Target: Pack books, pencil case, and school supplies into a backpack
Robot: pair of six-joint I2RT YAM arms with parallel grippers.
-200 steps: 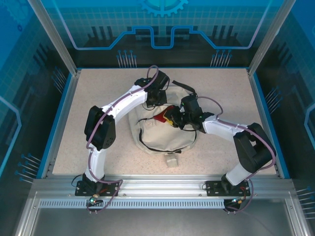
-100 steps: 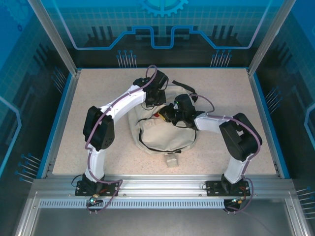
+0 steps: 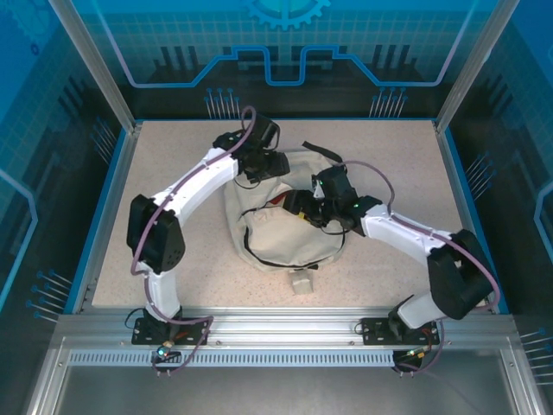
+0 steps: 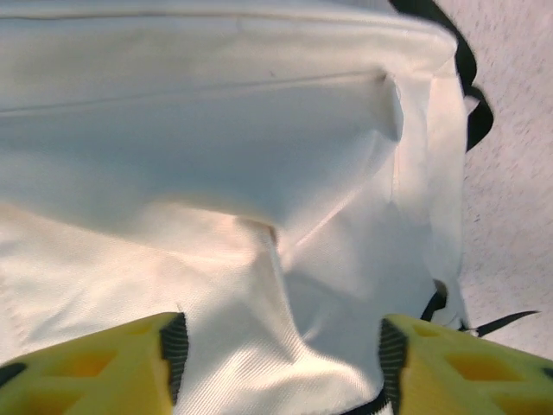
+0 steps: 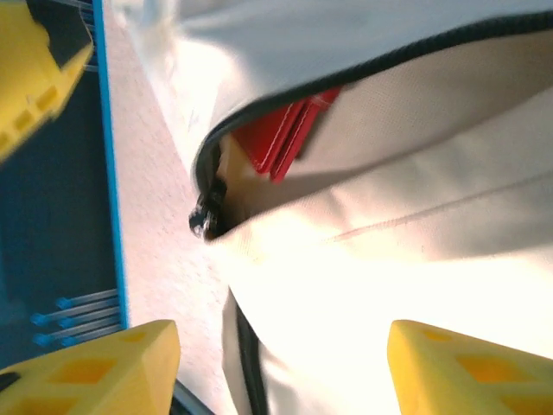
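The cream-white backpack (image 3: pixel 289 233) lies in the middle of the table, its main zip partly open. Something red and flat (image 5: pixel 285 130) sits just inside the opening (image 3: pixel 280 201); I cannot tell what it is. The books and the pencil case are hidden. My left gripper (image 3: pixel 262 166) hangs over the backpack's far top edge, open, with only cream fabric (image 4: pixel 259 173) under its yellow fingers (image 4: pixel 86 367). Beside the opening my right gripper (image 3: pixel 304 209) is open too, its fingers (image 5: pixel 471 367) apart above the backpack's front panel (image 5: pixel 389 277). The zip pull (image 5: pixel 202 216) is at the opening's end.
The backpack's dark straps (image 3: pixel 321 152) trail toward the far side and a small beige tag (image 3: pixel 301 283) lies at its near edge. A blue rim (image 3: pixel 112 207) bounds the speckled table (image 3: pixel 173 156) and glass walls enclose it. Both arms arch over the backpack.
Both grippers have opened. The left arm has swung left and its gripper has drawn back to the backpack's far edge. The right arm has stretched out, its elbow further right.
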